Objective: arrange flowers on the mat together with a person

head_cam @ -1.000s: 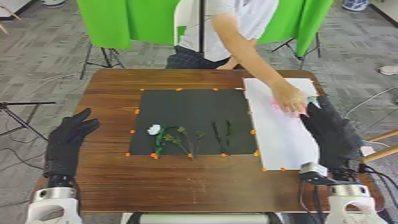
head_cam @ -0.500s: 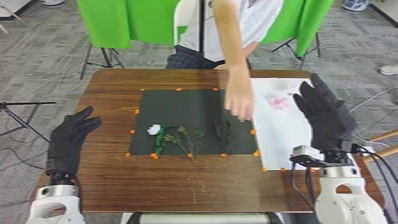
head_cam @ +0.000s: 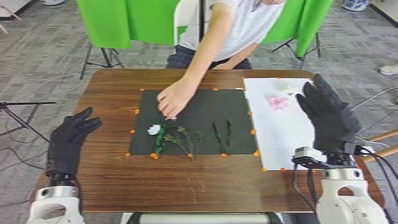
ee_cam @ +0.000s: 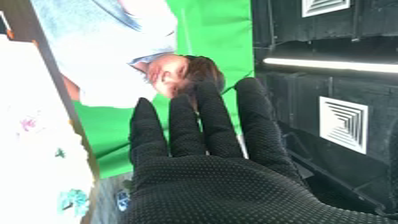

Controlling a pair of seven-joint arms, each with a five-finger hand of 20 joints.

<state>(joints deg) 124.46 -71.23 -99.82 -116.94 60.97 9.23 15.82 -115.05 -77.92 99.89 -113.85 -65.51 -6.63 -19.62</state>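
While a person's hand (head_cam: pixel 178 96) is over the dark mat (head_cam: pixel 218 104) at 11 o'clock, arranging looks partway: white flower (head_cam: pixel 155 130) at 8, leafy sprigs (head_cam: pixel 183 141) at 6, two bare stems (head_cam: pixel 221 138) at 4. Pink bloom (head_cam: pixel 278 103) at the white sheet's (head_cam: pixel 289 137) 12 o'clock likely remains; left hand (head_cam: pixel 69 142) and right hand (head_cam: pixel 331 122) open, empty.

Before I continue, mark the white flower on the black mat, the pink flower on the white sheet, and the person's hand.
White flower (head_cam: pixel 155 129): head view, on its petals.
Pink flower (head_cam: pixel 279 103): head view, on its petals.
Person's hand (head_cam: pixel 177 97): head view, on its back.
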